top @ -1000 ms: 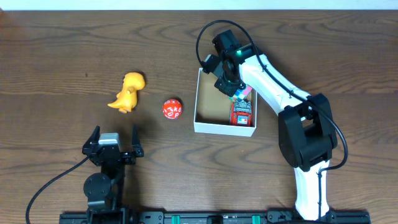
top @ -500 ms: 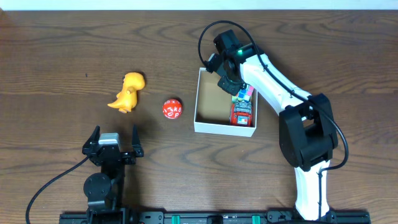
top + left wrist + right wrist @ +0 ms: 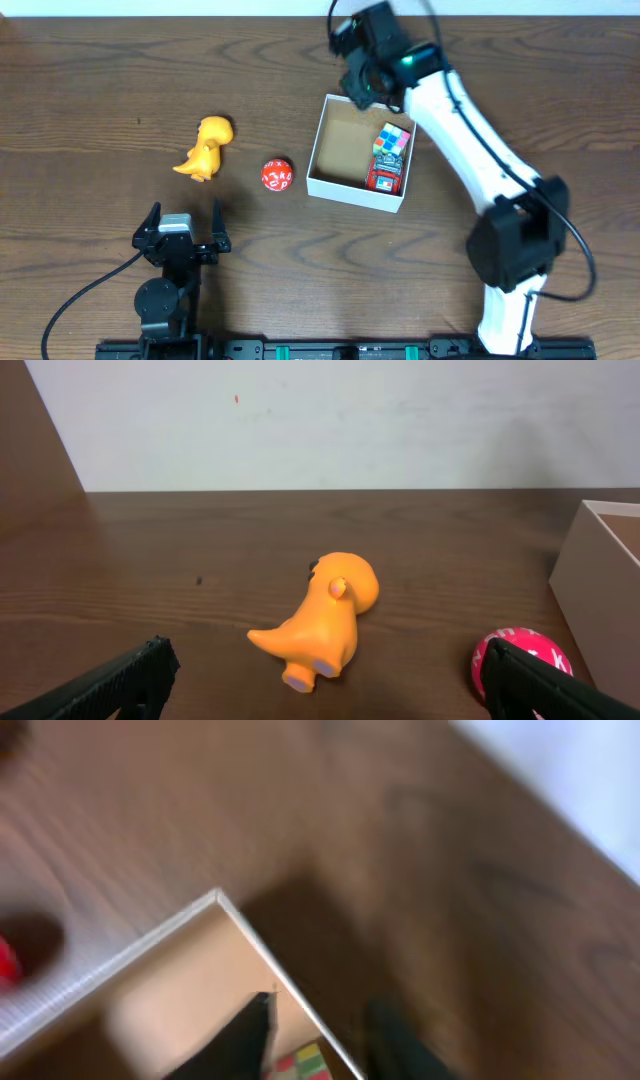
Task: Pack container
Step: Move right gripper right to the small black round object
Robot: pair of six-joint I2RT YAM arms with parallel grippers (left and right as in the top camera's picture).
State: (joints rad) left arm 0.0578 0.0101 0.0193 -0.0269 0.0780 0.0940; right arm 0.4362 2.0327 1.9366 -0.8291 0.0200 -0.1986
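The container sits on the brown worktop slightly right of the frame's centre in the overhead view, turned a little askew, with its open top showing the cardboard floor. Two things lie inside along its right-hand wall: a multicoloured cube toward the upper corner and a red toy just below it, the two touching or nearly so.

The right end effector hangs above the container's upper corner, near the top edge of the frame. Its wrist view is blurred, but the two dark fingers stand partly apart with one container wall running between them and nothing in their grasp.

To the left of the container, near but apart from it, rests a red ball with white marks. Further left lies an orange dinosaur, apart from the ball.

The left end effector rests in the lower left of the overhead frame, below the dinosaur, its fingers spread wide and empty.
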